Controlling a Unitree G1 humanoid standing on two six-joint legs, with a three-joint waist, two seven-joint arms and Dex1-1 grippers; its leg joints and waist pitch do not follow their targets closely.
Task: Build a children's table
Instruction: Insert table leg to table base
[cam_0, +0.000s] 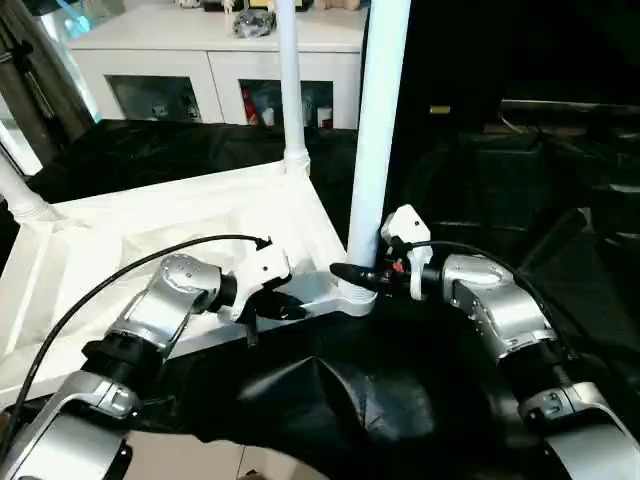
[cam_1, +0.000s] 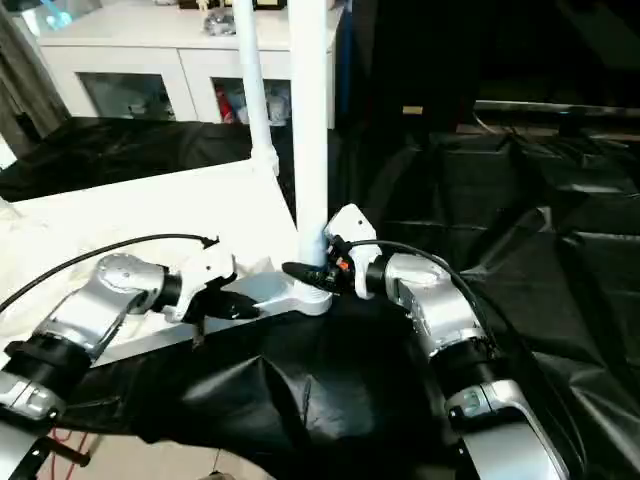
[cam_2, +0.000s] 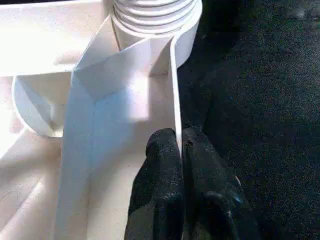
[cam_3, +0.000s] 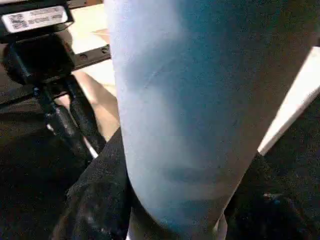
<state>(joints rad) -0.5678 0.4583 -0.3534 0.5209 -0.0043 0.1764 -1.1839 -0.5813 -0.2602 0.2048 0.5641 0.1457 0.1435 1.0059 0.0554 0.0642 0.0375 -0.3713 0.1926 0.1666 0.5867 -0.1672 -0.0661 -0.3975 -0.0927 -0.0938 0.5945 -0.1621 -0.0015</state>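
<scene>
Left gripper pinched shut on the thin side wall of the upside-down table top, near its front right corner; fingers sit either side of the rim, pressed together. Table top lies ribbed side up on black cloth, left part cut off by the frame edge. Far-left leg only partly in view at the edge. Back leg stands upright in its corner socket, top cut off. Near leg upright in the front right socket, top also cut off. Right gripper closed around the base of that near leg, just above the socket; one finger shows dark beside the tube, the other mostly hidden behind it, contact hard to confirm. White cabinet behind, glass doors with small items inside, too small to make out; objects on top are cropped.
</scene>
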